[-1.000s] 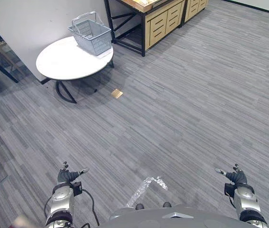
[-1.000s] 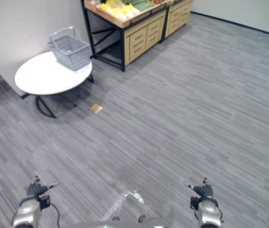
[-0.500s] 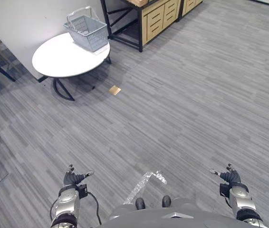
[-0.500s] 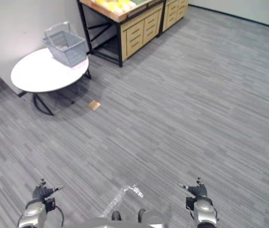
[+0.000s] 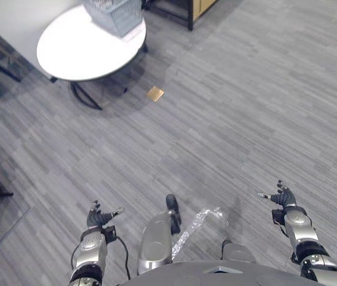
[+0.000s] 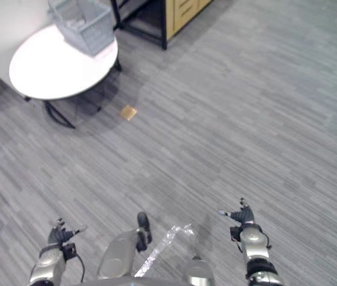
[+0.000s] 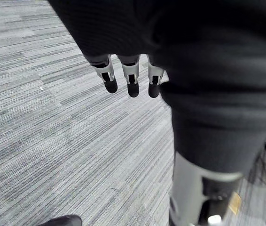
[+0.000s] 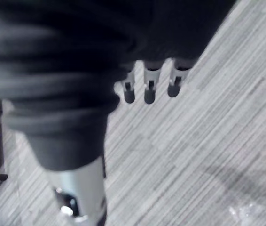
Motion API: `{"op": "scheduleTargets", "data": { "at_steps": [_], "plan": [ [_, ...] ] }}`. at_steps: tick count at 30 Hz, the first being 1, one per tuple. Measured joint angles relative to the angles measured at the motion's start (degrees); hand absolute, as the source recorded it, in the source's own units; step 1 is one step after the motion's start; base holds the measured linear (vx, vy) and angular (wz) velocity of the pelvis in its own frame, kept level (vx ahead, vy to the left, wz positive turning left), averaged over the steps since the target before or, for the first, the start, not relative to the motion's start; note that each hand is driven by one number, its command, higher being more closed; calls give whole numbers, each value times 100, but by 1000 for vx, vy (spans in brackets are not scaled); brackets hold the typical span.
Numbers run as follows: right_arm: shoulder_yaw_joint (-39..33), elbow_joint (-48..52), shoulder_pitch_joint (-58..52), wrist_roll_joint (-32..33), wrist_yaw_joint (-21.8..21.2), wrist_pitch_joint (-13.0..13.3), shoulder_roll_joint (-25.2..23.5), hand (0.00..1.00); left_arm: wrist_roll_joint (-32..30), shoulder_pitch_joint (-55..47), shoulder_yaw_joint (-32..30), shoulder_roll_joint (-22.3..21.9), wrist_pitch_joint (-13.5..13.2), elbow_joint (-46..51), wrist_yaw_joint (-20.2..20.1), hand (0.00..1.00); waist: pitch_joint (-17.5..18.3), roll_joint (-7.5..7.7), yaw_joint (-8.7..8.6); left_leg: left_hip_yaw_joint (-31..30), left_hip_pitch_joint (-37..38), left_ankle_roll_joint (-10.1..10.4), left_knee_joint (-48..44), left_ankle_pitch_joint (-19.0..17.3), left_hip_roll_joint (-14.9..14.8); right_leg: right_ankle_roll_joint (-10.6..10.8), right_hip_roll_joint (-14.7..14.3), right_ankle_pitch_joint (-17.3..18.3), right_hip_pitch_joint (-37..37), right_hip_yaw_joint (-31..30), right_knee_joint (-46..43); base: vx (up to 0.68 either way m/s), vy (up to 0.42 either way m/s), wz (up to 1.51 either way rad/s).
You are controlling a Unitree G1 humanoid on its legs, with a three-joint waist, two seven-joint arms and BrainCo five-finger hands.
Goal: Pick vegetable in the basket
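A grey wire basket (image 5: 116, 13) stands on the far side of a round white table (image 5: 79, 50) at the upper left, cut off by the view's top edge. No vegetable is visible. My left hand (image 5: 99, 218) hangs low at the lower left, open, fingers (image 7: 130, 80) straight over bare floor. My right hand (image 5: 283, 198) hangs at the lower right, also open, its fingers (image 8: 149, 87) relaxed and holding nothing. Both hands are far from the table and basket.
Grey striped carpet floor covers the room. A small tan tile (image 5: 155, 93) lies on the floor just in front of the table. A black-framed wooden cabinet's corner (image 6: 183, 12) shows at the top. A clear plastic scrap (image 5: 199, 220) lies near my feet.
The camera has tilted down and moved forward: table and basket slid to the top edge, and the shelf with produce left the view. Both hands stay open at my sides.
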State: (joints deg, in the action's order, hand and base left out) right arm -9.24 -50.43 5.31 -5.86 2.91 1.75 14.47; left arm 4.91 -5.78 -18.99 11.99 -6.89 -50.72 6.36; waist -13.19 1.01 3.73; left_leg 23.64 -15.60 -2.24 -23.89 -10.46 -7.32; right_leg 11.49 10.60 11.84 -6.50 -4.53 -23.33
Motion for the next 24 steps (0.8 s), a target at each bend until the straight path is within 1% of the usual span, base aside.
{"op": "scheduleTargets", "data": {
  "at_steps": [1,2,3,4,5,6,7,8,9,10,11,12,13,14,15,16,17,18,19,20,21,22,23,24],
  "plan": [
    [93,-13,-42,0,-30,-4,-86,0,-4,-26,6,42,24,-50,-6,0,23,174,-7,12,307,-36,213,-110,221,308,88,-347,457,-174,-1120,431,173,33],
    [141,-24,-157,0,-46,-9,-157,0,-10,-48,82,49,53,-48,-13,0,15,256,-68,-110,681,-128,440,-188,398,338,64,-1157,793,-269,-2075,457,141,42],
    [151,-25,-203,0,-48,-9,-188,0,-18,-42,133,53,63,-34,-20,0,4,245,-125,-216,870,-180,535,-247,458,392,24,-1553,912,-263,-2510,492,117,61],
    [151,-11,-260,-2,-46,-11,-236,0,-130,-86,243,78,92,-6,-18,0,-20,216,-200,-399,1285,-154,742,-279,523,356,-77,-1355,1234,-191,-3392,501,78,82],
    [148,104,-314,-3,-40,-13,-237,0,-197,-43,360,97,101,19,-16,0,-23,196,-310,-621,1679,-135,1018,-299,571,321,-92,-1004,1552,102,-3929,704,40,116],
    [143,418,-410,-6,-34,-13,-234,0,-217,39,458,112,111,100,-16,0,-49,94,-456,-895,1985,-107,1290,-314,572,140,-94,-642,1922,421,-4029,607,-11,107],
    [137,615,-474,-12,-30,-12,-233,0,-218,96,502,122,112,174,-17,0,-46,87,-504,-1016,2122,-85,1397,-314,564,34,-102,-471,2097,515,-3939,512,-56,94],
    [119,839,-555,-22,-22,-10,-233,0,-218,152,546,133,108,245,-17,0,-43,76,-561,-1131,2263,-63,1502,-319,539,-43,-123,-286,2273,585,-3738,423,-130,104],
    [69,1189,-652,-76,-1,-9,-229,0,-218,260,616,174,106,299,-18,0,-45,49,-659,-1426,2444,8,1636,-361,458,-243,-198,-64,2557,624,-3081,547,-225,135],
    [3,1416,-669,-149,21,-6,-203,0,-217,367,664,205,105,384,-19,0,-67,6,-757,-1649,2619,123,1705,-428,292,-353,-313,-62,2742,614,-1919,549,-267,131],
    [-30,1497,-677,-179,31,-7,-199,0,-216,418,674,217,98,399,-19,0,-70,-2,-761,-1702,2691,168,1707,-455,209,-412,-350,-154,2767,608,-1150,581,-337,127],
    [-119,1687,-708,-229,90,-8,-222,0,-216,479,684,277,83,437,-19,0,-19,94,-761,-1813,2852,331,1719,-548,98,-473,-339,-799,2732,600,796,630,-403,100],
    [-157,1776,-698,-234,140,-11,-191,0,-217,488,687,301,62,440,-17,0,23,187,-753,-1870,3021,560,1741,-678,27,-497,-315,-1438,2715,546,1472,666,-423,98],
    [-168,1813,-664,-237,176,-12,-133,0,-217,482,690,273,61,430,-16,0,28,150,-762,-1954,3160,691,1770,-757,-51,-491,-334,-2029,2620,568,1431,790,-470,38],
    [-249,1845,-366,-363,228,-34,64,0,-228,475,732,98,35,310,-34,0,5,-156,-646,-1950,3239,787,1762,-505,-336,-595,-589,-1758,2711,722,891,622,-370,12],
    [-289,1930,-211,-441,246,-40,74,0,-228,475,729,80,30,308,-36,0,-2,-169,-622,-1987,3243,784,1697,-309,-339,-663,-593,-1568,2805,707,583,584,-351,-1],
    [-345,2083,-106,-535,257,-35,87,0,-227,460,724,43,8,270,-55,0,2,-203,-623,-2058,3250,817,1494,-85,-371,-724,-581,-1255,2805,773,249,434,-267,10],
    [-349,2216,-36,-666,269,-28,139,0,-228,438,719,-12,-9,231,-73,0,36,-260,-616,-2141,3163,813,1146,99,-426,-807,-590,-1014,2733,869,69,537,-315,26],
    [-328,2413,126,-824,288,-21,194,0,-226,393,717,-83,-29,213,-99,0,85,-369,-592,-2314,2861,832,371,372,-532,-860,-665,-754,2504,1005,53,533,-297,33],
    [-273,2492,213,-926,334,-11,204,0,-226,336,707,-133,-43,215,-100,0,68,-409,-585,-2424,2570,902,-362,759,-600,-908,-696,-627,2232,1073,155,523,-266,33],
    [-116,2483,329,-958,403,-11,227,0,-223,214,699,-212,-51,219,-101,0,44,-431,-559,-2443,2268,916,-1168,1389,-721,-977,-790,-545,1842,1097,413,489,-183,12],
    [94,2485,440,-1055,468,-11,253,0,-220,49,710,-325,-42,218,-109,0,12,-469,-424,-2385,1811,933,-2355,1335,-906,-1087,-927,-457,1343,1139,799,559,-186,-10],
    [228,2482,595,-1136,541,-16,247,0,-218,-87,710,-396,-25,220,-108,0,-13,-551,-280,-2151,1333,785,-3387,925,-1079,-1159,-1041,-416,824,1158,1112,443,-123,-17],
    [319,2481,688,-1141,582,-18,238,0,-218,-151,710,-404,-15,219,-108,0,-53,-506,-210,-2006,1128,703,-3663,745,-1113,-1187,-1048,-392,613,1159,1236,440,-114,-13]
  ]
}}
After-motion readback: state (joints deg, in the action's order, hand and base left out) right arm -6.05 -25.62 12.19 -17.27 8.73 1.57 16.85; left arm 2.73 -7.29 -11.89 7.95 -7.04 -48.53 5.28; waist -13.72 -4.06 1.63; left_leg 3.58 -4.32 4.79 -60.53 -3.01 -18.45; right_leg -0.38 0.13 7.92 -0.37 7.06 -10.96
